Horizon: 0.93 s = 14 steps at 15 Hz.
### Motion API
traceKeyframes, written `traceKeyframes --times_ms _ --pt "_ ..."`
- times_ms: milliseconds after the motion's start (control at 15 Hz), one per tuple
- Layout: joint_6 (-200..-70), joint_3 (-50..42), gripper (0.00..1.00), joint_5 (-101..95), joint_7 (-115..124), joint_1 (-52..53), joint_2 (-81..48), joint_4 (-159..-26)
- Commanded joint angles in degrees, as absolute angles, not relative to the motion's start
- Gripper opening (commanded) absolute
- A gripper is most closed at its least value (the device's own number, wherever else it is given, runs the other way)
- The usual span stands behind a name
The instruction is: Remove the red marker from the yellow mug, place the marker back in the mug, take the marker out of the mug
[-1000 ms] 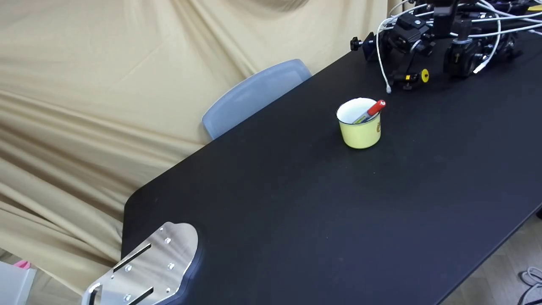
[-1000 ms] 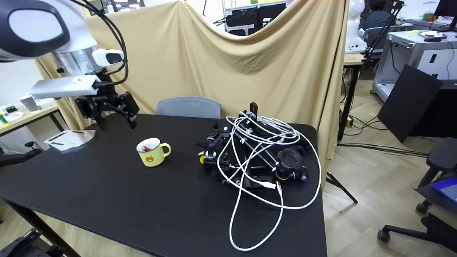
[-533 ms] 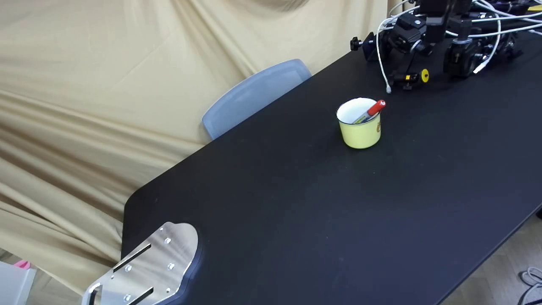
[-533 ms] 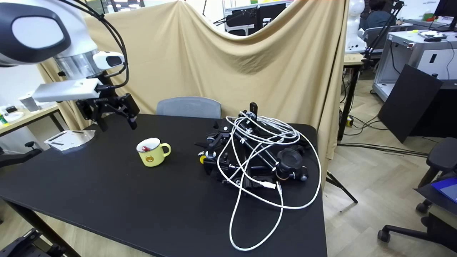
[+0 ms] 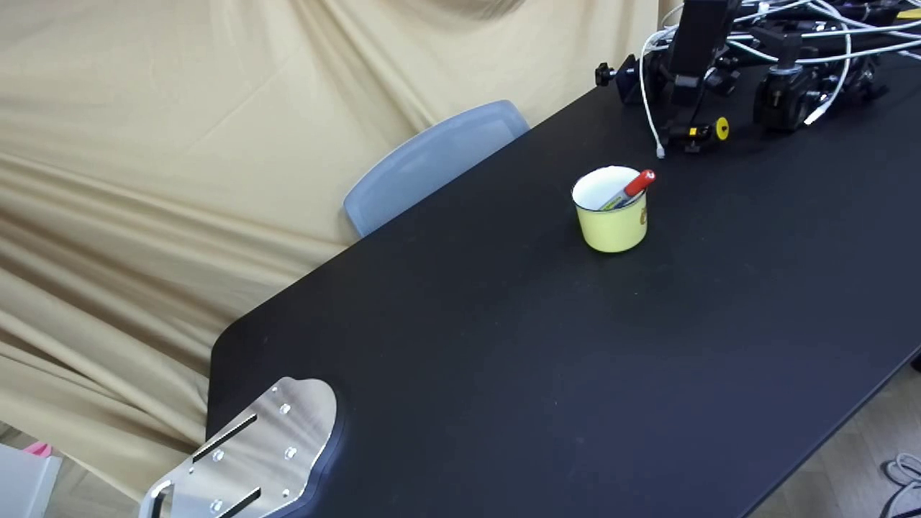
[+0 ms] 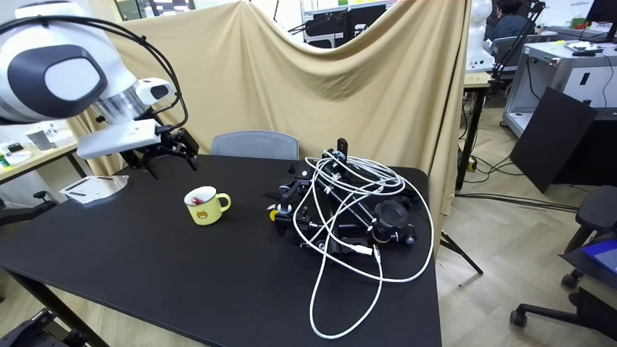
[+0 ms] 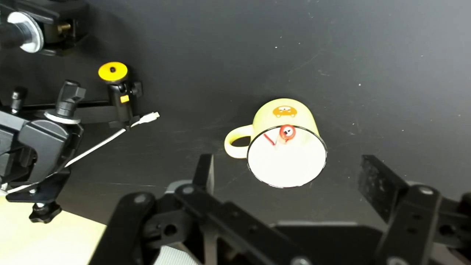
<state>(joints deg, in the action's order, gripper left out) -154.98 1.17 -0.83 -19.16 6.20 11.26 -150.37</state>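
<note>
One yellow mug [image 5: 610, 234] stands upright on the bench [image 5: 468, 374], well in from the edges. One red marker [image 5: 633, 189] sits tilted in it, its red end poking out over the rim. The mug is white inside, with a dark line round the lip, one handle [image 7: 235, 151] and one brown bear face [image 7: 283, 111]; below the red end, the marker's barrel is pale with a yellow-green label. One gripper [image 6: 174, 172] hangs above the bench, clear of the mug, its two fingers [image 7: 381, 187] spread wide apart. One metal plate [image 5: 255, 460] sits at an end edge; black mounts [image 6: 393, 215] and white cables [image 6: 361, 249] crowd the corner where the opposite end meets the edge along the tan curtain [image 6: 328, 106].

The marker's lower end is hidden in the mug. In the wrist view a thin red streak [image 7: 269, 139] shows beside it on the white wall; I cannot tell what it is. In an exterior view the mug's body hides the handle, and only one dark finger [image 5: 698, 50] shows, cut off, before the mounts. Mounts and cables are too tangled to count.
</note>
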Motion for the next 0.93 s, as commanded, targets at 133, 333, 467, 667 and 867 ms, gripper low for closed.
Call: traceKeyframes --times_ms 133,333,467,667,867 --pt "-162.8 1.0 1.00 1.9 -24.0 8.1 3.9 -150.1" --pt "-165.1 1.8 1.00 6.9 -28.8 8.7 0.0 -149.2" --pt "-165.8 3.0 1.00 10.9 -32.7 8.4 -2.2 -148.3" --pt "-166.1 5.4 1.00 14.7 -36.8 6.8 -5.1 -146.8" --pt "-166.1 7.3 1.00 15.3 -38.4 4.8 -7.1 -145.3"
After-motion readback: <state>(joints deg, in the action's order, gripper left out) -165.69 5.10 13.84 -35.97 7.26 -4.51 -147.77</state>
